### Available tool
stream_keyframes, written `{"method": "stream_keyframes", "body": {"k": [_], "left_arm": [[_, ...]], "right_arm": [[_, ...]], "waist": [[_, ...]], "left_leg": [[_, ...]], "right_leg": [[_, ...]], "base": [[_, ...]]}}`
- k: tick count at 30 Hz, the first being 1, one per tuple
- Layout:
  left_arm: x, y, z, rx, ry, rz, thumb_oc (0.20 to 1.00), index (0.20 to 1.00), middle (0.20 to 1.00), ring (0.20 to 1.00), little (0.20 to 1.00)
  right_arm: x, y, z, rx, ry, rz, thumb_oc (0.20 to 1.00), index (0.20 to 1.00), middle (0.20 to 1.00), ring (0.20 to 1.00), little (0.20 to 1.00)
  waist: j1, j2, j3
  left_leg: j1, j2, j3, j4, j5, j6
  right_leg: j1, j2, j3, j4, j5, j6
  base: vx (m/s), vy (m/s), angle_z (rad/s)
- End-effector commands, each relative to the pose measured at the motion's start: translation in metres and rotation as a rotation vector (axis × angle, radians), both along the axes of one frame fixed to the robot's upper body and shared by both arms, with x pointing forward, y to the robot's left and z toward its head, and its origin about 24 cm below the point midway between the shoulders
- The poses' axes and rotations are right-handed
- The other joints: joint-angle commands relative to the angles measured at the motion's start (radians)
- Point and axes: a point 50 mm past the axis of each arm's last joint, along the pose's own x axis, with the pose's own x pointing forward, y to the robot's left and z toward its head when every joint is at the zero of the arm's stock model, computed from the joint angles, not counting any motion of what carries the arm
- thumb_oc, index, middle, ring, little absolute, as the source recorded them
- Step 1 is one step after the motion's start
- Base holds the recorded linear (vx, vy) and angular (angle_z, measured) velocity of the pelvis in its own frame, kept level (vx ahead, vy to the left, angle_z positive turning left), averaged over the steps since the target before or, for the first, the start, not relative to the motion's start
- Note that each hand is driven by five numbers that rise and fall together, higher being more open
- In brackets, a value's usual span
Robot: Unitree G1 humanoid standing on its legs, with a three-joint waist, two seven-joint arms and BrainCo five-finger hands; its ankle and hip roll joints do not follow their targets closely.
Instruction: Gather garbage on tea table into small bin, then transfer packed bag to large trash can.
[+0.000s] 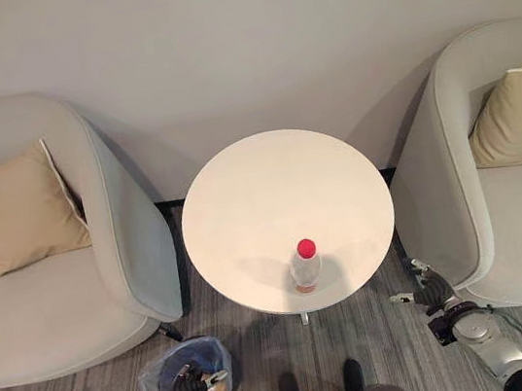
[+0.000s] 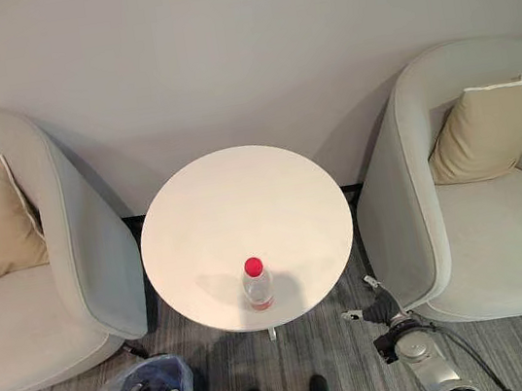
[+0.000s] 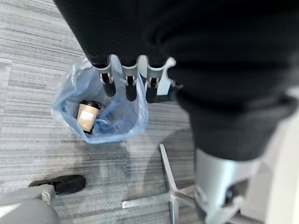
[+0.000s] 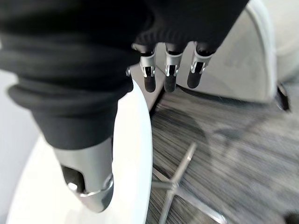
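Inspector: Nearest item is the small bin on the floor, lined with a blue bag; a paper cup lies inside. The left hand hangs directly above it, fingers straight and relaxed, holding nothing, which suggests a drop position.

Clerk: And the remaining garbage?

Inspector: One bottle with a red cap stands upright near the front edge of the round white desk. The right hand sits low beside the desk's right rim, fingers straight and empty, well apart from the bottle. Judged: gathering unfinished, bag not yet tied
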Motion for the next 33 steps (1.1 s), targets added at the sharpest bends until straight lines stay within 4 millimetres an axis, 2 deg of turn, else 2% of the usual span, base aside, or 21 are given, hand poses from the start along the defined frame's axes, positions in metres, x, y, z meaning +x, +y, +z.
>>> {"method": "stream_keyframes", "body": {"k": [1,7,10,13,14,16,21,27,33], "left_arm": [[0.022,0.004,0.011,0.051,-0.061,-0.064,1.000,1.000,1.000,1.000,1.000],[0.015,-0.001,0.006,0.042,-0.038,-0.072,1.000,1.000,1.000,1.000,1.000],[0.011,-0.006,0.002,0.028,-0.023,-0.086,1.000,1.000,1.000,1.000,1.000],[0.009,-0.009,0.000,0.023,-0.008,-0.095,1.000,1.000,1.000,1.000,1.000],[0.006,-0.012,-0.002,0.019,0.006,-0.104,1.000,1.000,1.000,1.000,1.000],[0.005,-0.013,-0.003,0.015,0.009,-0.110,1.000,1.000,1.000,1.000,1.000],[-0.001,-0.016,-0.005,0.011,0.024,-0.116,1.000,1.000,1.000,1.000,1.000],[-0.012,-0.017,-0.010,0.003,0.055,-0.118,1.000,1.000,1.000,1.000,1.000],[-0.013,-0.015,-0.009,0.009,0.052,-0.122,1.000,1.000,1.000,1.000,1.000]], "right_arm": [[0.011,0.011,0.018,-0.023,-0.094,0.104,1.000,1.000,1.000,1.000,1.000],[0.015,0.028,0.048,-0.006,-0.213,0.246,1.000,1.000,1.000,1.000,1.000],[0.020,0.044,0.059,0.051,-0.258,0.315,1.000,1.000,1.000,1.000,1.000],[0.023,0.053,0.061,0.062,-0.267,0.358,1.000,1.000,1.000,1.000,1.000],[0.028,0.064,0.064,0.078,-0.279,0.396,1.000,1.000,1.000,1.000,1.000],[0.032,0.072,0.067,0.085,-0.292,0.425,1.000,1.000,1.000,1.000,1.000],[0.038,0.082,0.071,0.082,-0.315,0.455,1.000,1.000,1.000,1.000,1.000],[0.046,0.092,0.066,0.082,-0.310,0.437,1.000,1.000,1.000,1.000,1.000],[0.055,0.100,0.065,0.072,-0.301,0.437,1.000,1.000,1.000,1.000,1.000]], "waist": [[-0.004,-0.042,-0.004],[-0.008,-0.025,-0.021],[-0.005,-0.013,-0.029],[-0.001,-0.009,-0.032],[0.006,-0.005,-0.035],[0.013,-0.002,-0.036],[0.030,0.001,-0.039],[0.063,0.005,-0.037],[0.100,0.006,-0.020]], "left_leg": [[-0.033,0.025,0.021,0.088,-0.100,-0.058],[-0.003,0.032,0.015,0.019,-0.062,-0.072],[0.010,0.033,0.011,-0.012,-0.045,-0.079],[0.018,0.033,0.007,-0.025,-0.038,-0.081],[0.021,0.033,0.001,-0.036,-0.031,-0.084],[0.024,0.032,-0.006,-0.045,-0.025,-0.086],[0.029,0.031,-0.022,-0.062,-0.016,-0.088],[0.028,0.025,-0.052,-0.071,-0.010,-0.090],[0.008,0.019,-0.083,-0.070,-0.002,-0.093]], "right_leg": [[0.060,-0.044,0.006,0.027,-0.148,0.059],[0.087,-0.033,-0.017,-0.017,-0.143,0.057],[0.102,-0.028,-0.030,-0.036,-0.142,0.057],[0.109,-0.026,-0.035,-0.044,-0.141,0.057],[0.114,-0.024,-0.042,-0.050,-0.142,0.055],[0.119,-0.022,-0.053,-0.055,-0.144,0.054],[0.130,-0.020,-0.073,-0.067,-0.145,0.053],[0.145,-0.022,-0.113,-0.079,-0.147,0.053],[0.135,-0.028,-0.146,-0.078,-0.146,0.054]], "base": [[-0.02,-0.041,0.09],[-0.01,-0.014,0.06],[0.00,-0.003,0.04],[0.00,-0.002,0.05],[0.01,0.000,0.10],[0.01,0.001,0.16],[0.01,0.004,0.21],[0.02,0.022,0.27],[0.00,0.020,0.22]]}}
